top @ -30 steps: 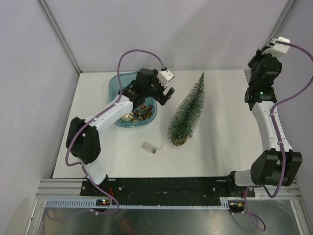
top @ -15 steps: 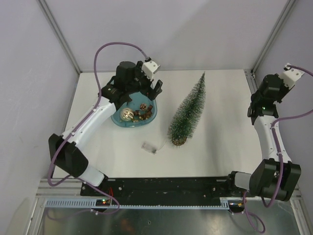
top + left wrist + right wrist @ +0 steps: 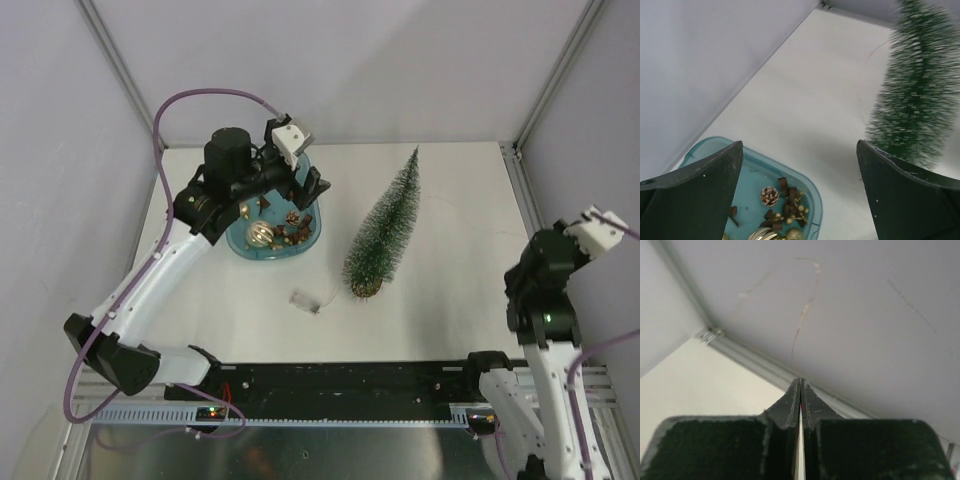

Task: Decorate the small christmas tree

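Note:
The small christmas tree [image 3: 383,228] stands upright on the white table, tip up and brown base down; it also shows in the left wrist view [image 3: 917,100]. My left gripper [image 3: 308,192] is open and empty, held above the far right edge of the blue tray [image 3: 240,243]. In the left wrist view the tray [image 3: 812,195] holds a pinecone [image 3: 770,196], gold balls and brown bits, below the wide-apart jaws [image 3: 800,150]. My right gripper [image 3: 572,243] is shut, far right, pointing at the wall [image 3: 800,380].
A small clear packet [image 3: 308,300] lies on the table in front of the tray, left of the tree's base. Walls enclose the table at the left, back and right. A thin pale wavy line [image 3: 802,320] shows on the wall past my right fingertips.
My left arm has swung up and back to the left, over the tray's far side. My right arm has pulled back from the far right corner to the near right.

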You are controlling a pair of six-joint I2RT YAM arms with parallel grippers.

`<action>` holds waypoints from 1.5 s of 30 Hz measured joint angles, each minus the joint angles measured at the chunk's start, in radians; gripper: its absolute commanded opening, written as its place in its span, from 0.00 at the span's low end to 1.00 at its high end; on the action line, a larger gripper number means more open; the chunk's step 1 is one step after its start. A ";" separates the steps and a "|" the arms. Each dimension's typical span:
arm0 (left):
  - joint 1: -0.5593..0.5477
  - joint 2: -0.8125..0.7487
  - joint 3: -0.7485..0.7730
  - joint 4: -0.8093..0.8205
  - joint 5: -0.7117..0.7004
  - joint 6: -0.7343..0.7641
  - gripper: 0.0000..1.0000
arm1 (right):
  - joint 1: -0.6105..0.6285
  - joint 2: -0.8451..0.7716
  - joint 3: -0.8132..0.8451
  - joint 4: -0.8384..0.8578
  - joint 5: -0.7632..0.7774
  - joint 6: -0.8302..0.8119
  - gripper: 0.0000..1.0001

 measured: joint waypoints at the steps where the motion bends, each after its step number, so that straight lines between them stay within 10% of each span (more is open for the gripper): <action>1: -0.010 -0.011 0.000 0.000 0.009 -0.006 1.00 | 0.035 -0.047 -0.009 -0.041 0.003 0.013 0.00; 23: -0.407 -0.101 -0.022 -0.040 0.013 0.086 1.00 | 0.789 -0.089 0.150 -0.676 -0.306 0.227 0.00; 45: -0.700 -0.012 -0.068 -0.035 -0.063 0.344 1.00 | 0.550 0.004 0.252 -0.788 -0.148 0.196 0.00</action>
